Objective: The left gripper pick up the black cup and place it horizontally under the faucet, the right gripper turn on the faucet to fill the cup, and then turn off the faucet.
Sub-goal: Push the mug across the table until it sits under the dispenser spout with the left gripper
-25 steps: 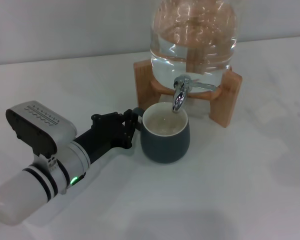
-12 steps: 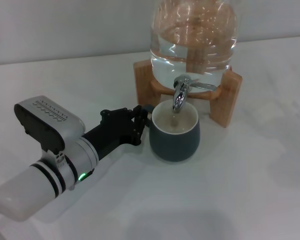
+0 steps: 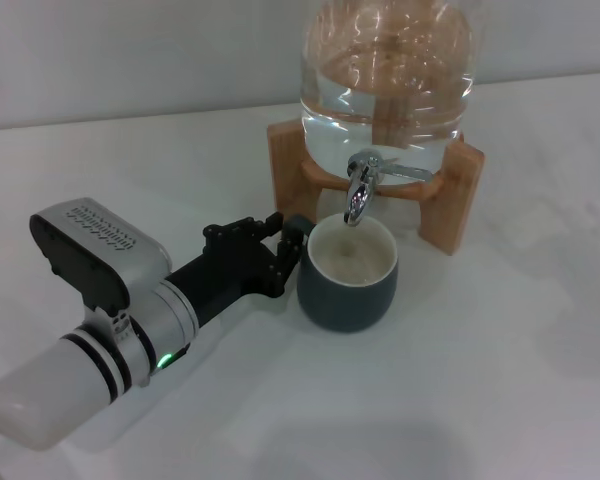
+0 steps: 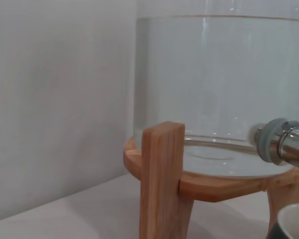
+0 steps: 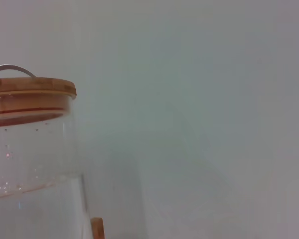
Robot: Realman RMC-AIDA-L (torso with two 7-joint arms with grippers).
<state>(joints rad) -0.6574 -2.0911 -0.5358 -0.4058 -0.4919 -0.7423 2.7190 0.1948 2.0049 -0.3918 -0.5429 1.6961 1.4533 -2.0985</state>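
Sitting upright on white worktop under chrome faucet point(image 3: 360, 193): squat black cup point(image 3: 348, 273), left tool point(image 3: 288, 250) clamped on handle; placing done, no water flowing; right tool unseen, turn-on and turn-off left

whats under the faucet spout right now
The black cup stands upright on the table right below the faucet, its cream inside open to the spout. The left hand is at its handle side. Whether any water is in it cannot be told.
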